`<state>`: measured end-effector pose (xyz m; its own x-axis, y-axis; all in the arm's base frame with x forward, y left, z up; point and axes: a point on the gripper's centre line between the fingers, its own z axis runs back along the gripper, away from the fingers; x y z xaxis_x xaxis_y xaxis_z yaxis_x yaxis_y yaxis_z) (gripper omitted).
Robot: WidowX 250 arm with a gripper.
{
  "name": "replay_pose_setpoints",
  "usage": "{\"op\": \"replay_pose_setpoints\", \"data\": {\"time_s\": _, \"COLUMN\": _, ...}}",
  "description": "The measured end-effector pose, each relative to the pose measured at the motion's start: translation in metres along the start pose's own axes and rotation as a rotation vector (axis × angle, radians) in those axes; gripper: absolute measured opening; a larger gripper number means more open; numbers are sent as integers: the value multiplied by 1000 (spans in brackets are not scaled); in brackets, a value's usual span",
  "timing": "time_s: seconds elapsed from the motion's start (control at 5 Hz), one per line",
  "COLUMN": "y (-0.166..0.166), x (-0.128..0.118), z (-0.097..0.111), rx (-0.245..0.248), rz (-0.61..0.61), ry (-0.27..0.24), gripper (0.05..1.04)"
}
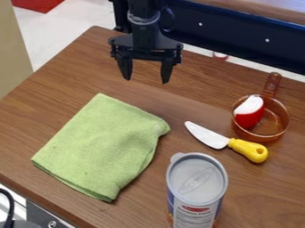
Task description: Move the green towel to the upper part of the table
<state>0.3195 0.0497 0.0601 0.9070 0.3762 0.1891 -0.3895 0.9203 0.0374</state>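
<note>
The green towel (104, 147) lies flat on the left part of the bench (83, 67), seemingly folded over, with layered edges along its lower left side and rounded bulges at its right corner. Up from it in the view, toward the bench's far edge, hangs the black pincer (146, 81), its two fingers spread wide and pointing down. To the towel's right lies a toy knife (223, 141), white blade toward the towel, yellow handle slanting away. Just below the knife stands a canister (196, 185) with a grey lid. Farther right, a clear amber pan (269, 137) holds a red and white object (249, 113)
</note>
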Motion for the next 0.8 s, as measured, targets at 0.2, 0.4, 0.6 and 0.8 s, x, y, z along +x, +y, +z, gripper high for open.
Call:
{"op": "replay_pose_setpoints", "data": {"time_s": 0.2, "y": 1, "x": -7, "z": -8, "rx": 6, "rz": -3, "ry": 32, "gripper": 999}}
{"op": "replay_pose_setpoints", "data": {"time_s": 0.4, "y": 10, "x": -27, "z": -15, "rx": 12, "rz": -40, "ry": 75, "gripper": 999}}
{"op": "replay_pose_setpoints", "data": {"time_s": 0.6, "y": 23, "x": -48, "z": -11, "rx": 32, "rz": -119, "ry": 81, "gripper": 999}}
{"op": "replay_pose_setpoints", "data": {"time_s": 0.8, "y": 36, "x": -65, "z": -16, "rx": 39, "rz": -204, "ry": 81, "gripper": 958}}
